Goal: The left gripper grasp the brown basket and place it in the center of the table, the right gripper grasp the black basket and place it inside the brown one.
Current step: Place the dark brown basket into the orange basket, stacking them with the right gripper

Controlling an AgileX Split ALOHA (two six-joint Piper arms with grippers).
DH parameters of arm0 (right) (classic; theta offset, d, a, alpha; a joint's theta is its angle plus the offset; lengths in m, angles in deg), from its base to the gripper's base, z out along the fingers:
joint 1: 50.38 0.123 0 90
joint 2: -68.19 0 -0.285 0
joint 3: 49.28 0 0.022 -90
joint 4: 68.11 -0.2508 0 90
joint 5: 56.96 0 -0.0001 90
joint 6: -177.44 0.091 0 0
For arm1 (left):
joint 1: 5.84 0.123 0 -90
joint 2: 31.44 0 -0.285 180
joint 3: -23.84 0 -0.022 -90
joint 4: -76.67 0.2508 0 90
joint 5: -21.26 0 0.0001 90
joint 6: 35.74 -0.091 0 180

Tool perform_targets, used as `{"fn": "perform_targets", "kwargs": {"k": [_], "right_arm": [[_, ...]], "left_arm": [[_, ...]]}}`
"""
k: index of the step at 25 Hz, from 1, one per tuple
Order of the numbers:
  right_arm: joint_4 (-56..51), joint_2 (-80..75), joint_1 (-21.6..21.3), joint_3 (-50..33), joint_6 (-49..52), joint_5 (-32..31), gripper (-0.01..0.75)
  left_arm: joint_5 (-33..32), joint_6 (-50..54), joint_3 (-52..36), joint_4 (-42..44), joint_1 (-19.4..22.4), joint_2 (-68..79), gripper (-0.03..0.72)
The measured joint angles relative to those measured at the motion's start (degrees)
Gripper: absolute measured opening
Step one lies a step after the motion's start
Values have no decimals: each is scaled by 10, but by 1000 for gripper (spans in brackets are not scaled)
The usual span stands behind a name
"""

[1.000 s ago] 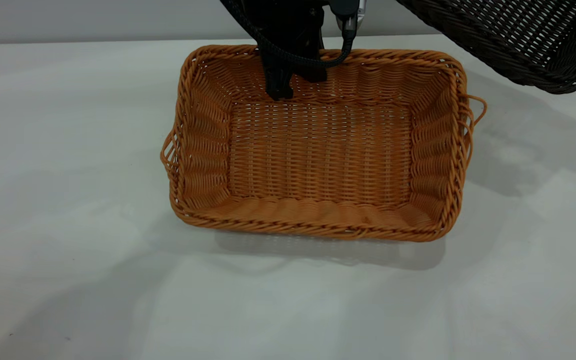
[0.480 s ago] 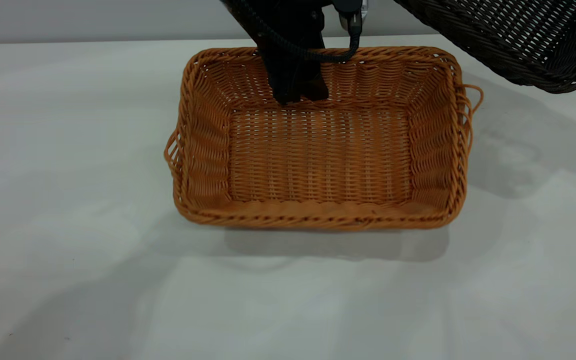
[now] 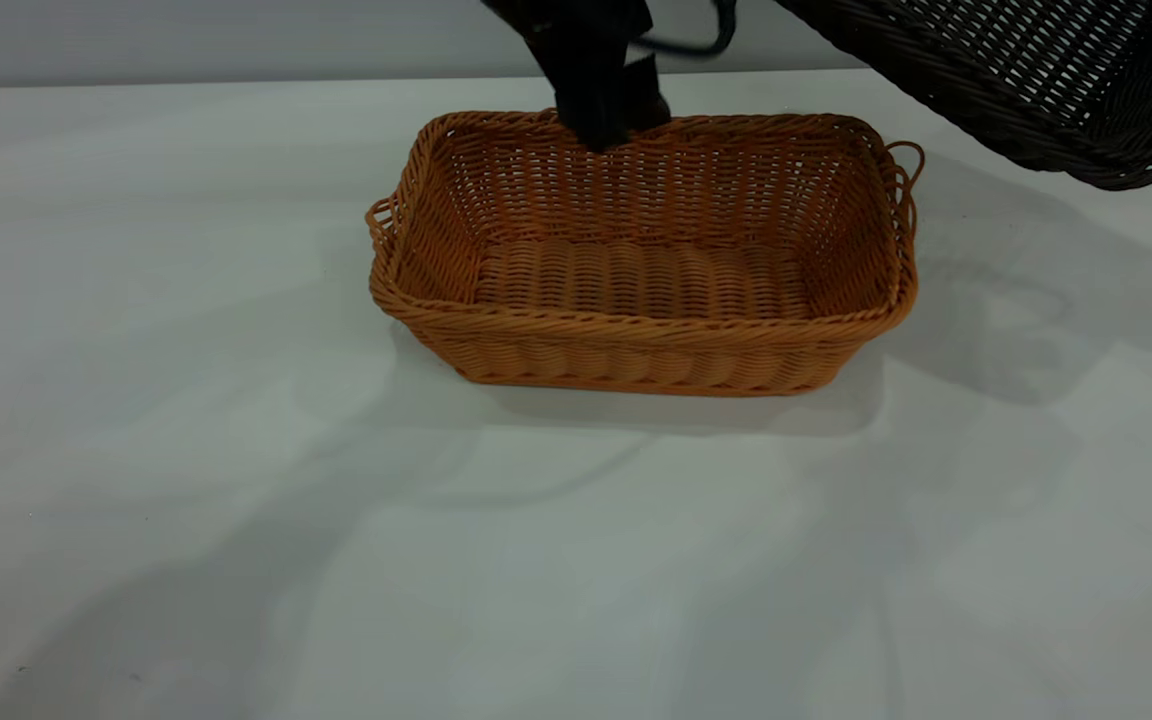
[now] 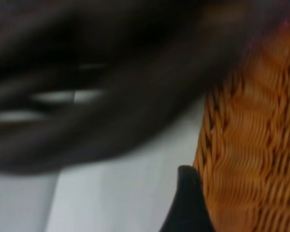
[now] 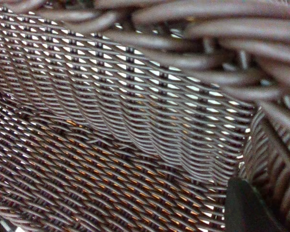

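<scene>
The brown basket (image 3: 636,325) sits flat on the table (image 3: 186,520), near its middle. My left gripper (image 3: 604,122) reaches down from above onto the middle of the basket's far long rim and is open. In the left wrist view one black fingertip (image 4: 186,205) lies against the outside of the orange wall (image 4: 251,145); the other finger is hidden. The black basket (image 3: 1036,70) hangs tilted in the air at the upper right, clear of the brown one. My right gripper holds it at its wall; one fingertip (image 5: 244,208) shows inside the dark weave (image 5: 111,121).
The brown basket has small loops at both short ends, one at the right (image 3: 908,160). A pale wall runs behind the table's far edge (image 3: 136,85). Open tabletop lies in front of and to the left of the brown basket.
The brown basket was tipped up toward the camera; it has swung down and back and now lies flat. The left gripper rose and moved back, letting go of it. The black basket barely moved.
</scene>
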Motion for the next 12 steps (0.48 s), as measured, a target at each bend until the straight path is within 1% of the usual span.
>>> {"fn": "perform_targets", "kwargs": {"k": [2,4,6,9,12], "right_arm": [[11,15,0,0,-4,-5,78],[29,37,0,0,3,-9,78],[59,59,3,0,30,-15,78],[113,80,18,7,86,-22,78],[177,80,56,24,151,-31,78]], "left_arm": [[-12,56,-1,-35,5,-20,510],[-49,124,-1,-62,22,-58,510],[-106,182,-1,-71,50,-100,510],[-210,238,-1,-72,110,-157,510],[-296,250,-1,-71,167,-192,510]]}}
